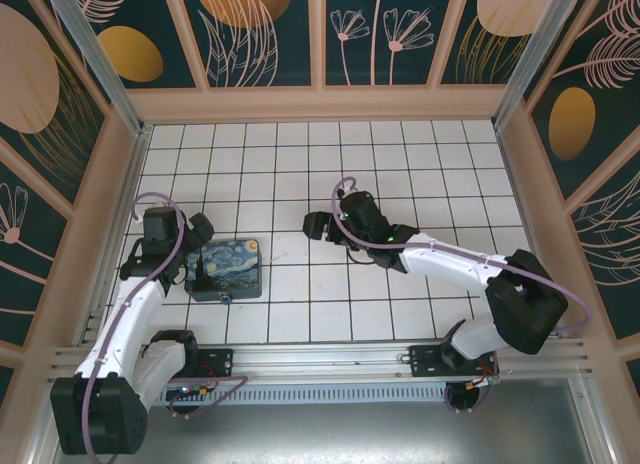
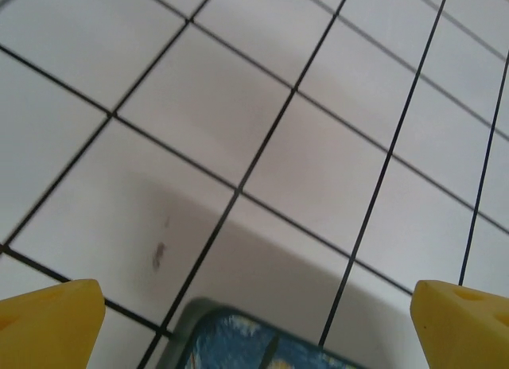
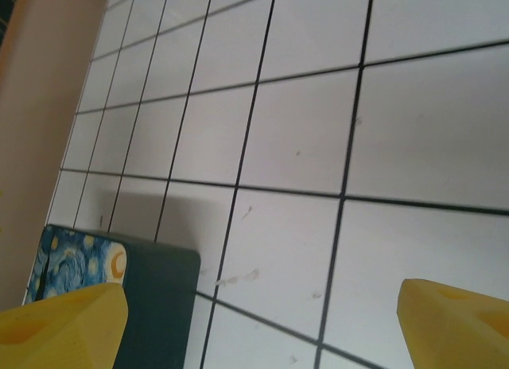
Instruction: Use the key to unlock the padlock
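Tiny silvery-gold metal padlock [image 1: 228, 299]: a speck against the near edge of the flat rectangular box painted with a blue-and-yellow starry night [image 1: 230, 267]; too small to make out details.
Left gripper [image 1: 197, 252]: over the box's left end, just beyond the padlock; yellow fingertips [image 2: 52, 321] spread wide, holding nothing.
Right gripper [image 1: 312, 225]: above the white tiled floor [image 1: 300, 174], well apart from the padlock, to its right and farther back; jaws wide, holding nothing.

A starry-night painted box [image 1: 228, 269] in blue and yellow lies flat on the white-tiled tabletop [image 1: 400, 164]. It is just beside the left tool [image 1: 200, 246] and well apart to the left of the right tool [image 1: 318, 226]. Beyond both tools, dark teal wall panels [image 1: 260, 34] with painted flowers and orange ovals enclose the tabletop.
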Action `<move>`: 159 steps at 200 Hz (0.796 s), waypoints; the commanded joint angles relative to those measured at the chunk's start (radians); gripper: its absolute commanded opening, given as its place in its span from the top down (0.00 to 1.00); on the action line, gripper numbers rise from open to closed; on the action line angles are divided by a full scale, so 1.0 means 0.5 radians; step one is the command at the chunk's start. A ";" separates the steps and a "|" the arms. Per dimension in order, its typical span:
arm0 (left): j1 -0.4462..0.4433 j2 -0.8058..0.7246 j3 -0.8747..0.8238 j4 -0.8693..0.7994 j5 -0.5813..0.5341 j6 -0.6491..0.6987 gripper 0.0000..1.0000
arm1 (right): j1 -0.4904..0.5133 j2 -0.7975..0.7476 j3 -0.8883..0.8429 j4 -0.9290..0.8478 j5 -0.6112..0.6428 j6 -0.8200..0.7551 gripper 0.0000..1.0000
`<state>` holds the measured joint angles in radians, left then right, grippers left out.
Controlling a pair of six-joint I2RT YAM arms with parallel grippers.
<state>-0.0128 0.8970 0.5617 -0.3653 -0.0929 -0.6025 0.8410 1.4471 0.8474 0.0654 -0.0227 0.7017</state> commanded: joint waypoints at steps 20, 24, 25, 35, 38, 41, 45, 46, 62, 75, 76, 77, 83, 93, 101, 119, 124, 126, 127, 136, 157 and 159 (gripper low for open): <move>0.013 -0.044 -0.089 0.015 0.252 -0.140 0.01 | 0.170 0.115 0.142 -0.034 0.119 0.150 0.12; 0.013 -0.036 -0.090 0.018 0.278 -0.147 0.01 | 0.182 0.133 0.148 -0.024 0.116 0.160 0.11; 0.013 -0.035 -0.091 0.019 0.283 -0.149 0.01 | 0.184 0.137 0.148 -0.022 0.114 0.160 0.11; 0.013 -0.025 -0.103 0.028 0.333 -0.170 0.01 | 0.216 0.170 0.163 -0.006 0.103 0.180 0.12; 0.013 -0.026 -0.110 0.032 0.348 -0.175 0.01 | 0.226 0.180 0.172 -0.004 0.101 0.185 0.11; 0.013 -0.027 -0.117 0.037 0.360 -0.180 0.02 | 0.233 0.189 0.176 -0.003 0.102 0.193 0.12; 0.013 -0.029 -0.125 0.042 0.376 -0.188 0.01 | 0.243 0.204 0.184 0.002 0.106 0.199 0.11; 0.013 -0.030 -0.129 0.043 0.376 -0.189 0.02 | 0.247 0.206 0.185 0.003 0.106 0.200 0.11; 0.013 -0.065 -0.175 0.066 0.425 -0.220 0.01 | 0.288 0.249 0.203 0.008 0.105 0.224 0.12; 0.013 -0.090 -0.219 0.096 0.479 -0.259 0.01 | 0.313 0.278 0.201 0.027 0.092 0.241 0.12; 0.013 -0.092 -0.223 0.099 0.484 -0.262 0.02 | 0.312 0.281 0.200 0.031 0.090 0.244 0.13; 0.013 -0.095 -0.225 0.102 0.490 -0.265 0.02 | 0.315 0.281 0.200 0.031 0.089 0.247 0.13; 0.015 -0.102 -0.249 0.113 0.524 -0.288 0.02 | 0.318 0.295 0.198 0.046 0.085 0.260 0.14; 0.010 -0.109 -0.284 0.145 0.578 -0.324 0.02 | 0.329 0.313 0.190 0.076 0.045 0.278 0.15; 0.007 -0.118 -0.317 0.174 0.619 -0.356 0.02 | 0.336 0.329 0.185 0.099 0.013 0.301 0.17; -0.018 -0.154 -0.368 0.239 0.669 -0.428 0.02 | 0.364 0.361 0.183 0.146 -0.030 0.334 0.24; -0.027 -0.163 -0.380 0.250 0.675 -0.448 0.02 | 0.371 0.367 0.180 0.165 -0.042 0.345 0.25; -0.031 -0.166 -0.383 0.254 0.675 -0.455 0.01 | 0.375 0.370 0.179 0.172 -0.046 0.349 0.26; -0.033 -0.169 -0.385 0.256 0.676 -0.458 0.01 | 0.377 0.373 0.176 0.177 -0.048 0.350 0.26; -0.053 -0.181 -0.390 0.262 0.670 -0.474 0.01 | 0.399 0.387 0.178 0.205 -0.066 0.373 0.28; -0.112 -0.199 -0.388 0.268 0.662 -0.495 0.02 | 0.459 0.443 0.205 0.238 -0.077 0.407 0.31; -0.121 -0.198 -0.389 0.270 0.660 -0.499 0.02 | 0.465 0.448 0.212 0.237 -0.077 0.407 0.32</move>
<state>-0.0399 0.8165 0.3748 -0.2764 0.2047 -0.8051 1.0370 1.6367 0.9184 0.1307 -0.0338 0.8680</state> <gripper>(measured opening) 0.985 0.693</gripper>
